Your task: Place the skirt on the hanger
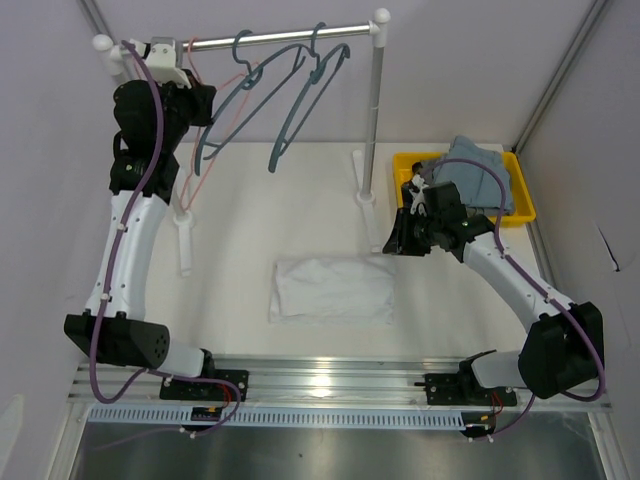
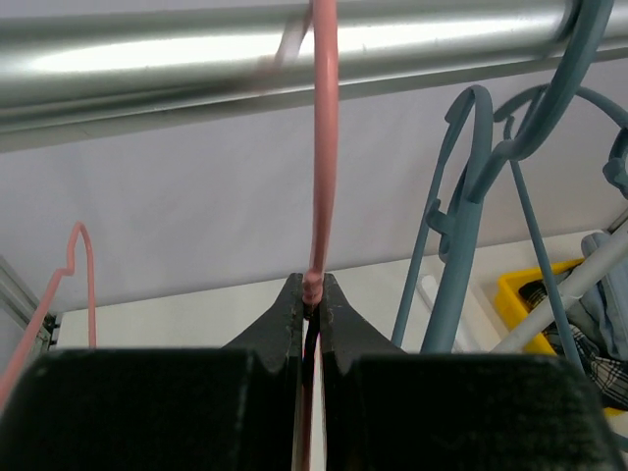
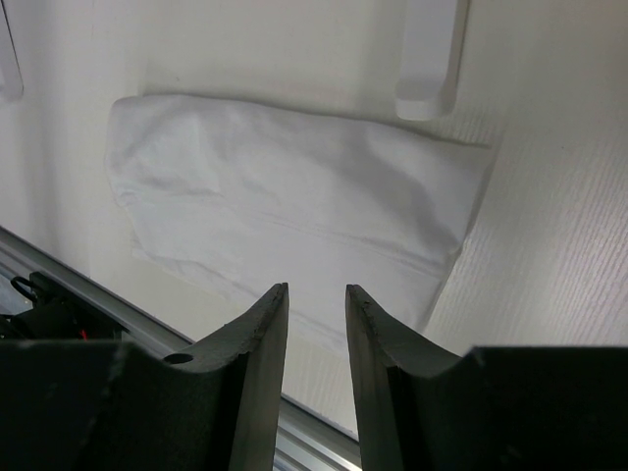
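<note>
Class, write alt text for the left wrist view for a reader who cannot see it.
The left gripper has its fingers shut on the pink hanger, whose wire rises across the metal rail above. Blue hangers hang to the right, a yellow bin behind them.

Open room above skirt (image 1: 333,290); rack post (image 1: 375,130) near its far corner.

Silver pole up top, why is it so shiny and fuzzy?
Left wrist view: the pole is close to the camera, so it blurs, with a white glare streak along it; top view: it looks sharp, and glare sits on the metal rail.
</note>
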Controlling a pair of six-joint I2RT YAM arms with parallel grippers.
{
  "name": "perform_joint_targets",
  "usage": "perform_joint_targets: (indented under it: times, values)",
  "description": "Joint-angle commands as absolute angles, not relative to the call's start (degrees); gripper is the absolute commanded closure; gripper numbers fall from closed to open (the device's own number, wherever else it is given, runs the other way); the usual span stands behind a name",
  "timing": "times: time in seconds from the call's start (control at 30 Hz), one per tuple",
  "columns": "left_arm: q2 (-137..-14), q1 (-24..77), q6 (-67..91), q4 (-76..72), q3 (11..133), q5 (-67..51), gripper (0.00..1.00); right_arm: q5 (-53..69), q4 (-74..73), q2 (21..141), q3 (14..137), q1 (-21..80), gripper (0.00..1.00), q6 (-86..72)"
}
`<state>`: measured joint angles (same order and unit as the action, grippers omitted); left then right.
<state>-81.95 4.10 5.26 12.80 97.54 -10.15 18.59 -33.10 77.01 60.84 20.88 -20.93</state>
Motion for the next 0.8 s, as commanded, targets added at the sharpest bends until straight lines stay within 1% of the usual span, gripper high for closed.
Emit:
perform_joint_targets:
  times: [0.0, 0.03, 0.1, 0.17, 0.37, 0.53, 0.63, 0.77]
  values:
    - [-83.66, 4.48, 2.11, 13.79, 101.85, -10.2, 1.0, 19.51, -31.9, 75.15, 61.0, 20.74, 0.64, -20.3]
    - [-85.33, 4.57, 1.76, 14.32, 105.69, -10.11, 1.0, 19.42, -31.9, 75.06, 61.0, 20.83, 0.64, -20.3]
    - [-87.53, 4.48, 1.15, 16.59, 108.71, -9.41, 1.0, 19.25, -31.99, 75.15, 61.08, 20.83, 0.64, -20.22]
    - [-91.12, 4.4, 1.14, 17.92, 114.58, -9.23, 1.0, 19.07, -32.17, 75.15, 61.08, 20.83, 0.64, -20.21]
    - [-97.37, 4.39, 2.28, 19.77, 123.56, -10.55, 1.0, 18.55, -33.22, 74.45, 61.35, 20.66, 0.64, -19.6]
    - [-96.69, 4.39, 1.94, 19.87, 123.93, -10.81, 1.0, 18.37, -33.66, 74.09, 61.17, 20.39, 0.64, -19.25]
    - [-92.82, 4.39, 1.15, 15.4, 117.53, -10.9, 1.0, 18.37, -33.66, 74.0, 61.08, 20.39, 0.64, -18.9]
    - [-90.35, 4.39, 0.62, 14.32, 115.4, -11.07, 1.0, 18.63, -33.49, 74.35, 61.17, 20.39, 0.64, -18.72]
